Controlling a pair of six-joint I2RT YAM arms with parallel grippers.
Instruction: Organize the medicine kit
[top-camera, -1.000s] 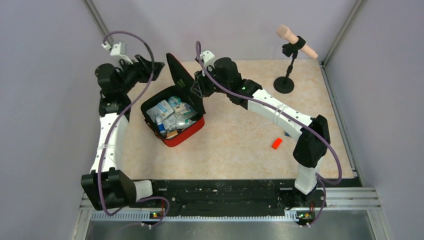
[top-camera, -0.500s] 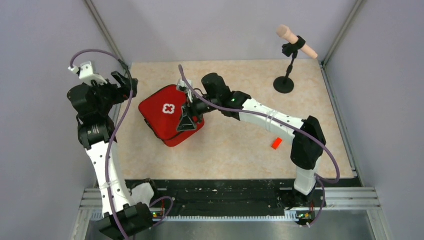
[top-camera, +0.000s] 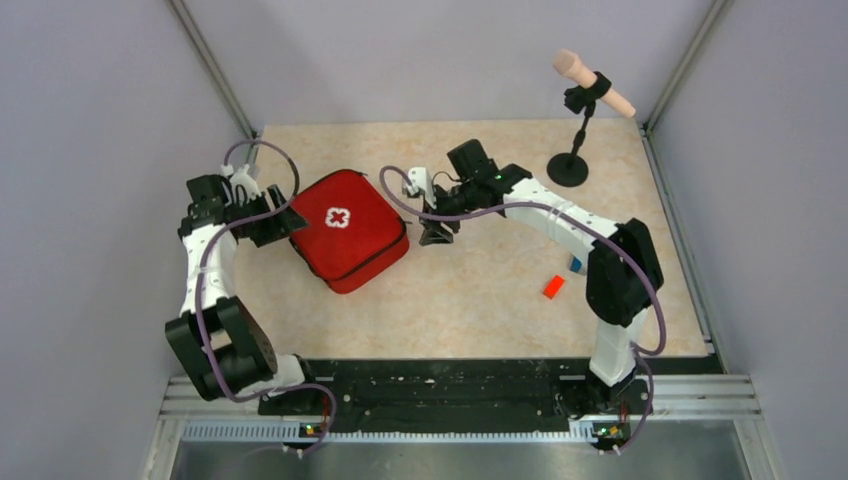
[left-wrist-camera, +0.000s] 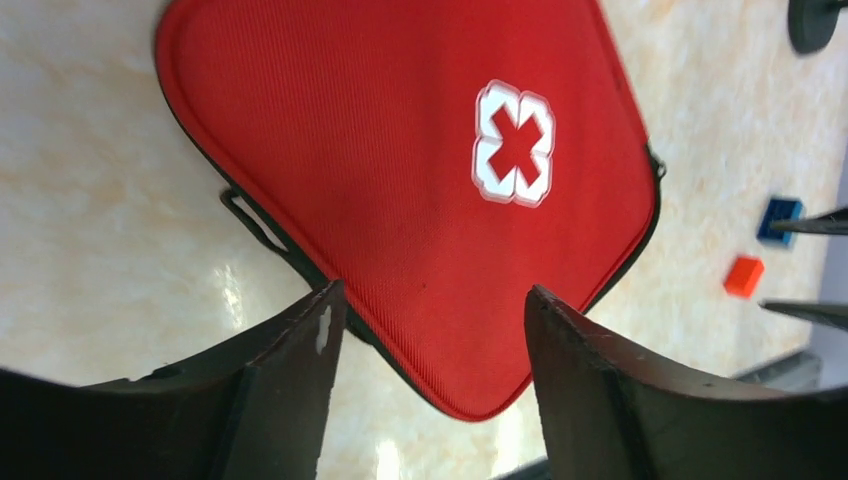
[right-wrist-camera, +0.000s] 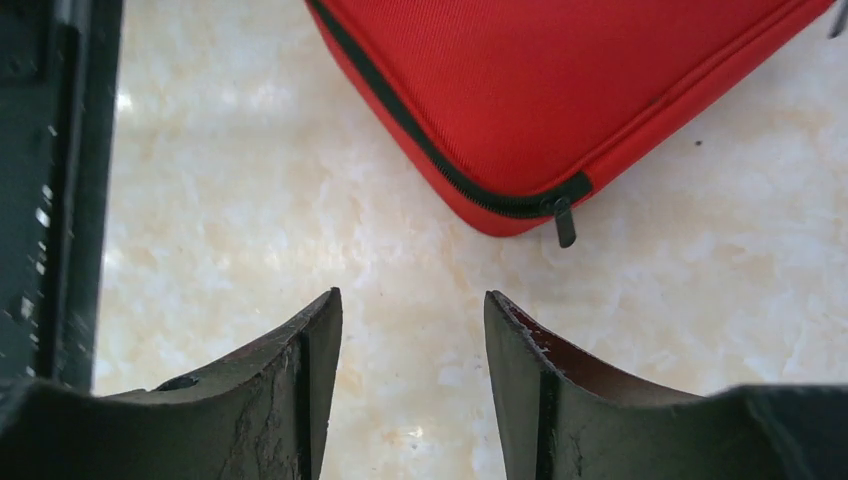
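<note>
Closed medicine kit (top-camera: 350, 235) on the bench (top-camera: 480, 290), cross (top-camera: 338, 217) up, left gripper (left-wrist-camera: 435, 292) wide open over one corner, right gripper (right-wrist-camera: 413, 300) parted, empty, near the zipper pull (right-wrist-camera: 565, 222)

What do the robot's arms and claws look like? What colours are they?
The left arm and right arm are white tubes with chunky black joints. A purple cable loops along each. The left claw and right claw have two black, curved fingers with scuffed tips.

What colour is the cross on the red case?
White, with red inside. The cross on the medicine kit shows best in the left wrist view.
</note>
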